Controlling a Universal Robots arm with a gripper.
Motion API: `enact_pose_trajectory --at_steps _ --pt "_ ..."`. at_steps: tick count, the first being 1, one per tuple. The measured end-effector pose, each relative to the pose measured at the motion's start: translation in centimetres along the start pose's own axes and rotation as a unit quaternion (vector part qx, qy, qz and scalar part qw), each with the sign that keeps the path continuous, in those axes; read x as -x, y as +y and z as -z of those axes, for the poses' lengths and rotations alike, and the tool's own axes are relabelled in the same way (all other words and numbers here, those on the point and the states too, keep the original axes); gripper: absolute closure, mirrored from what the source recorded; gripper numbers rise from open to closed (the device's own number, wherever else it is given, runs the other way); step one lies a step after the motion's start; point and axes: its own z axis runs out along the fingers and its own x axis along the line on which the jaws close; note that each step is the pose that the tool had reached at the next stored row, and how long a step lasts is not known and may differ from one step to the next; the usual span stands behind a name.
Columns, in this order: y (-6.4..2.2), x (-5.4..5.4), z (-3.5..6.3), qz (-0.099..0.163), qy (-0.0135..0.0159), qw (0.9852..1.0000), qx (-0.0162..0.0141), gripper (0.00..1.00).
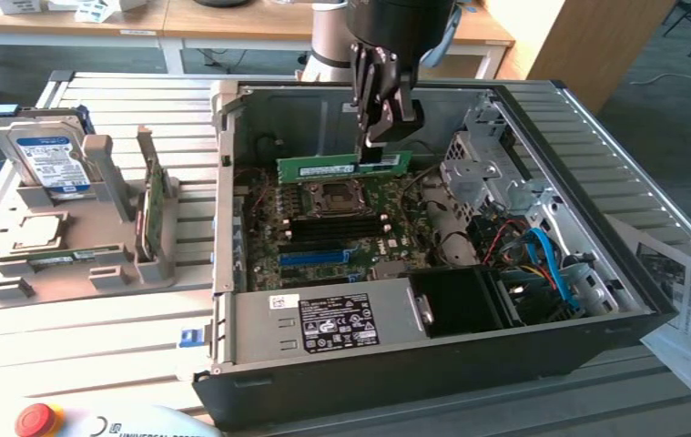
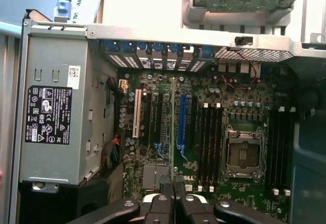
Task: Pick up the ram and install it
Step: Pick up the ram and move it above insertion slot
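My pincer [image 2: 173, 203], nearly shut, pinches the ram [image 1: 327, 168] by its top edge, up in the air over the green board [image 1: 269, 248] inside the open computer case [image 1: 442, 364], so I think this is the carry-it-in step, and it needs lining up straight with a long black slot [image 1: 335, 229].

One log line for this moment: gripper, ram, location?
gripper: shut on ram | ram: level, lifted over motherboard near CPU socket | seated: no | PC case: open
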Motion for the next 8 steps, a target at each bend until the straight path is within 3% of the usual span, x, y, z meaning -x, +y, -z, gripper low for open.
enact_pose_trajectory --at_steps 8 --pt "-0.02 0.44 -0.1 -0.001 0.0 1.0 0.0 0.88"
